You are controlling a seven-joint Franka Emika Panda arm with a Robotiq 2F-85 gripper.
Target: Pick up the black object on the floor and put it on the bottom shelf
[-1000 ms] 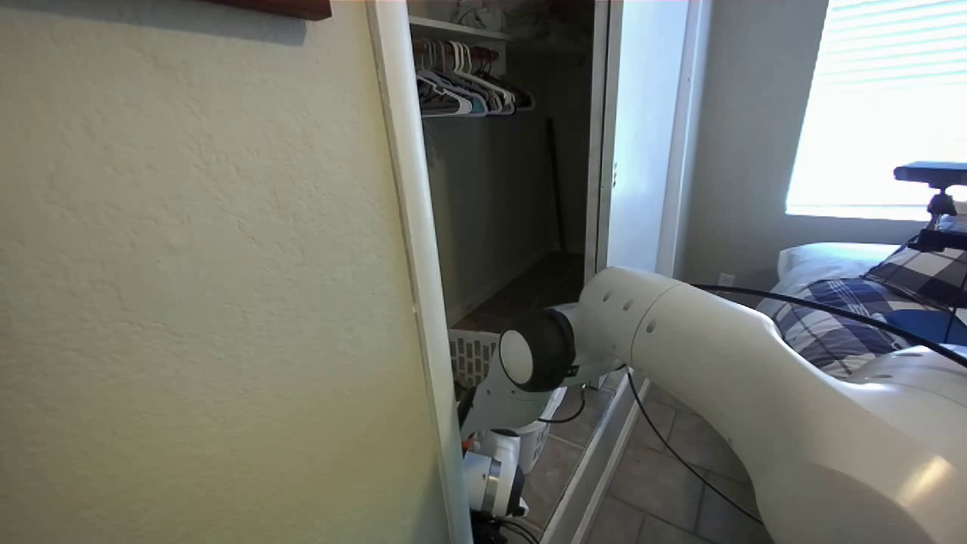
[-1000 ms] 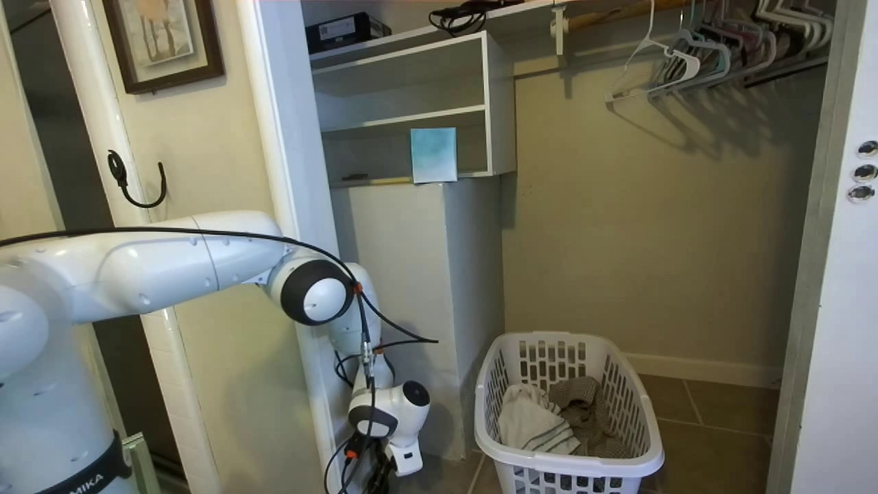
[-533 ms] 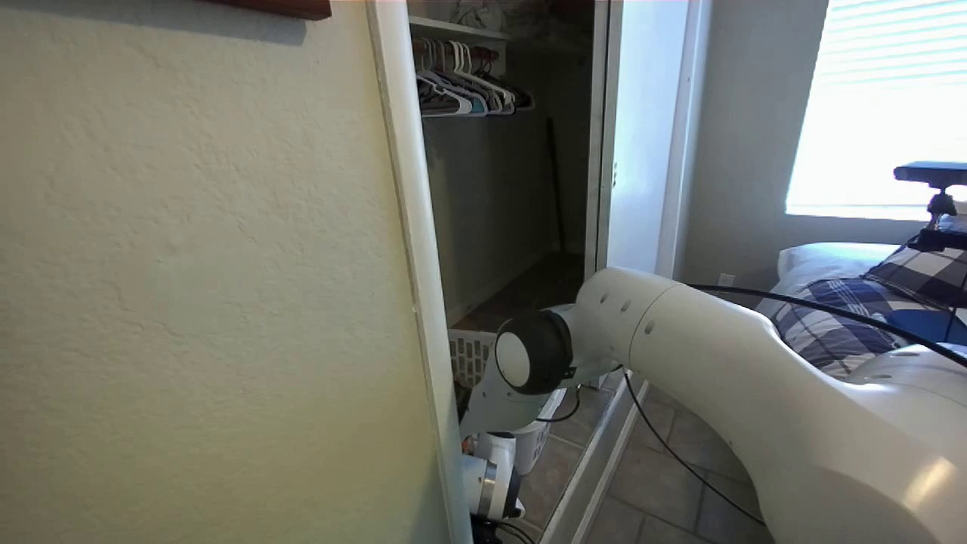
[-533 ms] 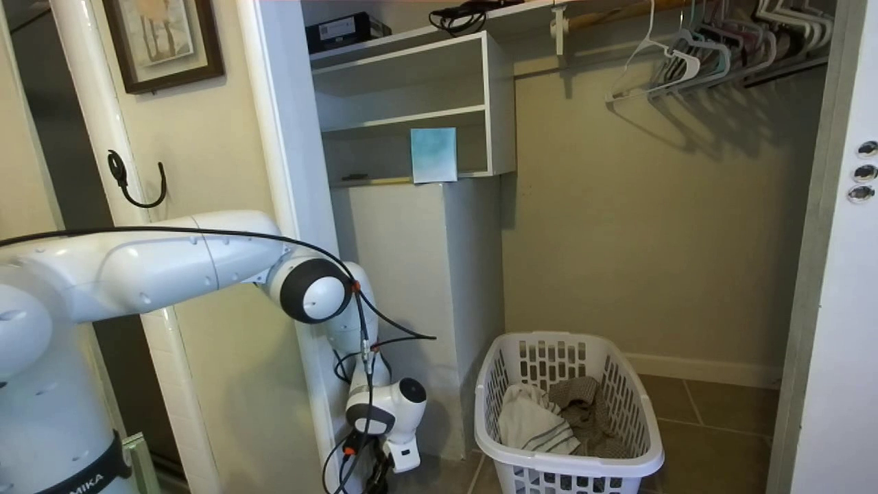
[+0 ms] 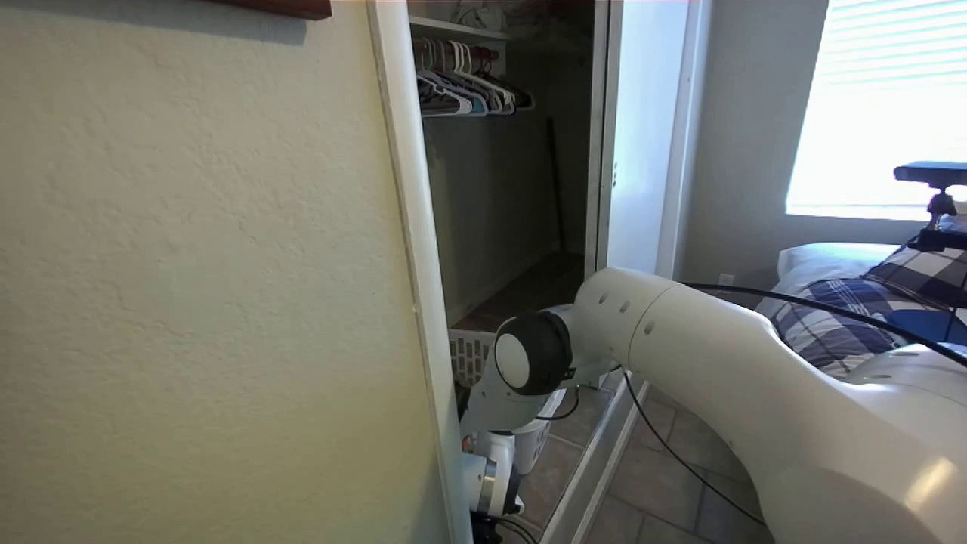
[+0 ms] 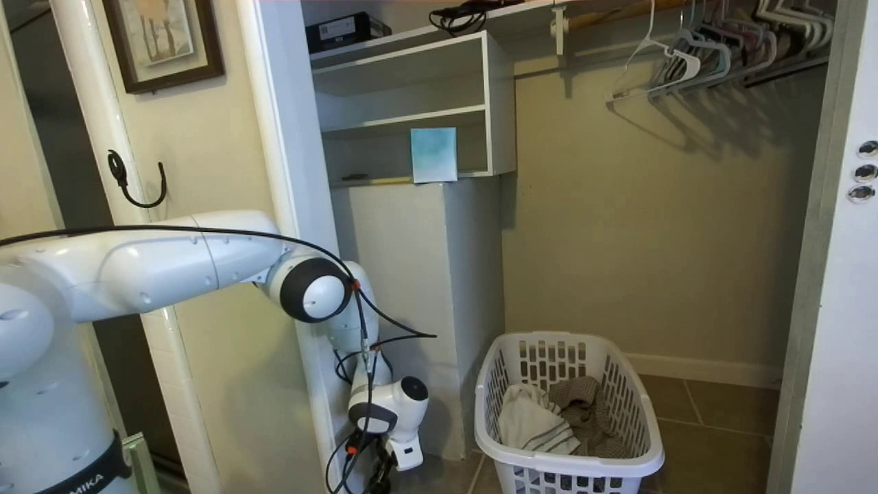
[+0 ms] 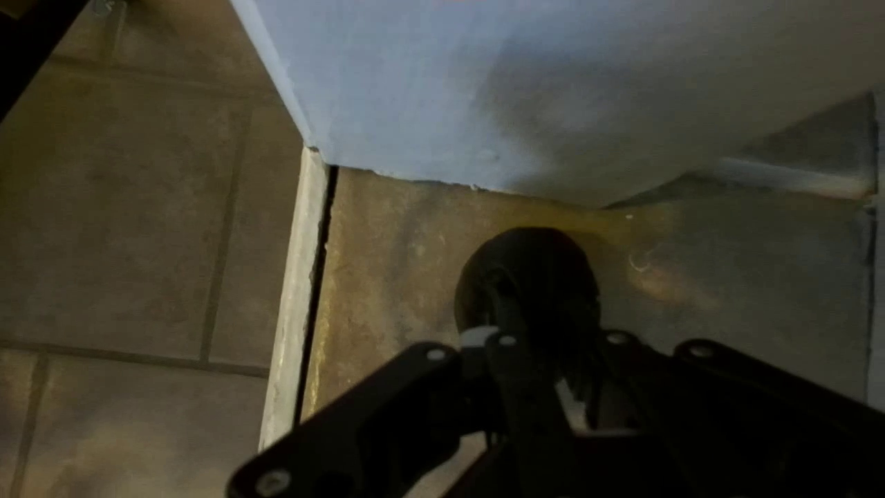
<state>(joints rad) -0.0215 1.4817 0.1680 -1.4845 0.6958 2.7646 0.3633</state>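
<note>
In the wrist view the black object shows as a rounded, very dark shape on the tiled floor, at the tips of my gripper. The fingers stand close together and appear shut on it; the contact itself is lost in the dark. An exterior view shows the gripper low beside the white column, partly covered by the wrist and cables; the black object cannot be made out there. Above the column is the bottom shelf of a white two-tier unit.
A blue-green card stands at the front of the bottom shelf, and a small dark item lies left of it. A white laundry basket with cloths is right of the wrist. The column's wall rises close beyond the object; a floor strip runs beside it.
My gripper has shut. In the exterior views the wrist has moved slightly sideways and the elbow has shifted a little; the basket, shelf and card look the same.
</note>
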